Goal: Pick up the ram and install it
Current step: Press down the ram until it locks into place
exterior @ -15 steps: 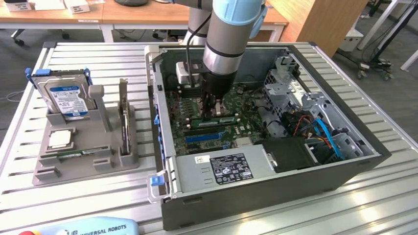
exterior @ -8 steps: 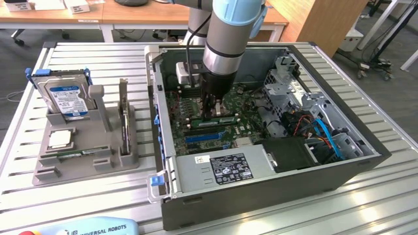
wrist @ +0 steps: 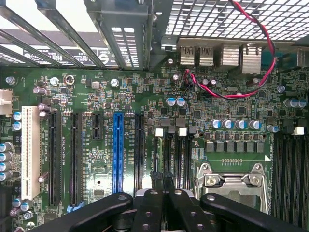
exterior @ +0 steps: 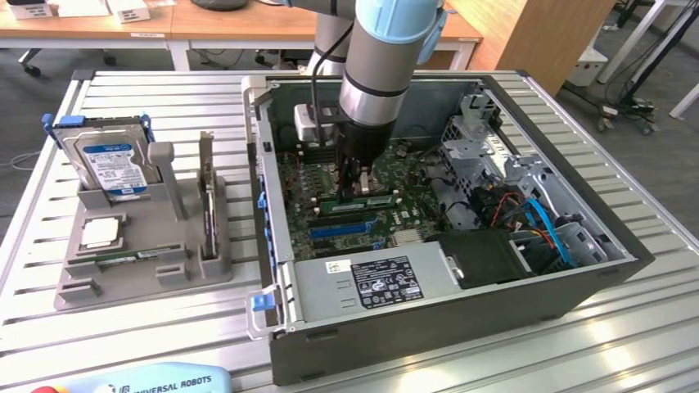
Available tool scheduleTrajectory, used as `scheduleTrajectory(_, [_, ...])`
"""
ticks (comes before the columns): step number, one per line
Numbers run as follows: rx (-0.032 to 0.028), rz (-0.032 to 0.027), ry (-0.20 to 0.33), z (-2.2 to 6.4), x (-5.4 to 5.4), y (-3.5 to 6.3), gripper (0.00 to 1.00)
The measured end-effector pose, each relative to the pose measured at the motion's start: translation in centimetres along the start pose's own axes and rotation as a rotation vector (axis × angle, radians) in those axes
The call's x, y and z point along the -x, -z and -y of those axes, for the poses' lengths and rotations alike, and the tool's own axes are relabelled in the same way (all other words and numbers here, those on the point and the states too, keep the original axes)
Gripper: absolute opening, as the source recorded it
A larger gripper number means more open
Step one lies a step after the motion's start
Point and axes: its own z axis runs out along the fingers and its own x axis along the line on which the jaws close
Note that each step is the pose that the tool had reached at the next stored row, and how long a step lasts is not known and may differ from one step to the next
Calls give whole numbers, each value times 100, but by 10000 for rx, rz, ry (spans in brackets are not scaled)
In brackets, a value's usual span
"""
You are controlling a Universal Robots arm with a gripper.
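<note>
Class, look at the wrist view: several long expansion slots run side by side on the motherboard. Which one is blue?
The blue slot stands among the long slots, with black slots either side; the white slot sits at the row's far end.

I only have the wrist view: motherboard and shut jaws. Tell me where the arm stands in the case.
Observer: The gripper is down at the motherboard, near the middle of the open computer case.
Operator: Report what sits outside the case.
Observer: A grey holder on the exterior view's left, with the hard drive standing upright in it.
Operator: Name anything else in it.
Observer: The square processor chip lies flat, nearer the camera than the drive.
</note>
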Motion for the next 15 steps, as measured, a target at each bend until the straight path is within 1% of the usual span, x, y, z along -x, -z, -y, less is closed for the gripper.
scheduleTrajectory(15, [1, -2, -1, 0, -1, -4, 10])
